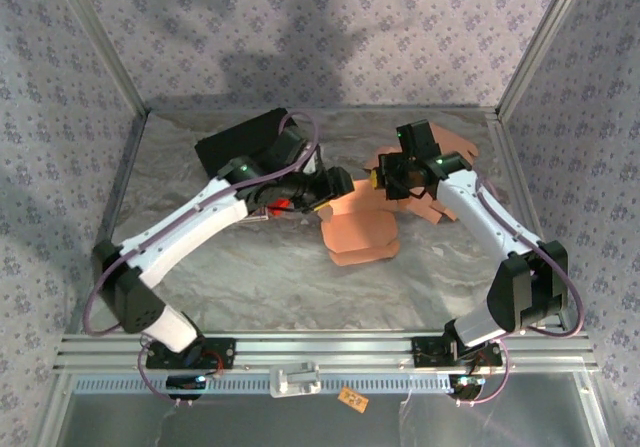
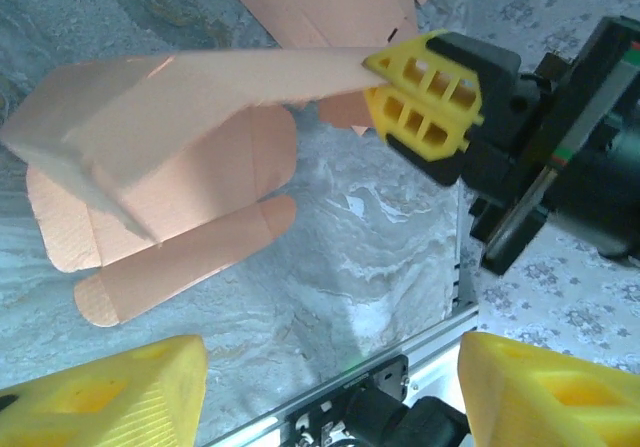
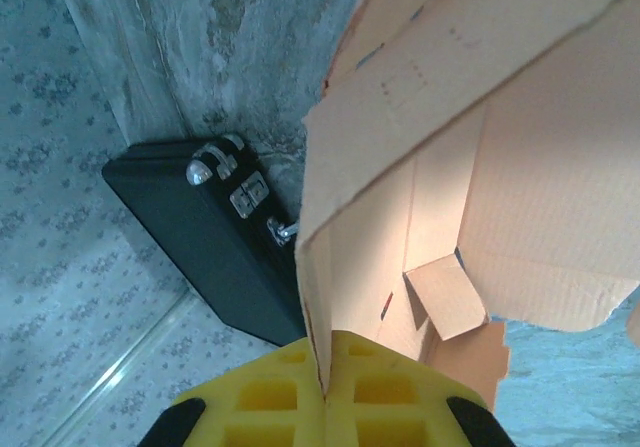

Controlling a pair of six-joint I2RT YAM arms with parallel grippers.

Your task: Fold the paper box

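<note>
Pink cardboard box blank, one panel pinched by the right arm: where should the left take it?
Probably the folded end of the pink cardboard blank's lifted panel, opposite the right gripper, jaws coming from the left arm's side across the edge. It stands clear of the marble table; the rounded flaps lie flat.

We see the paper box [image 1: 360,232], salmon-pink card, half unfolded with rounded flaps splayed. It lies right of the black case [image 1: 240,139], one panel raised.
</note>
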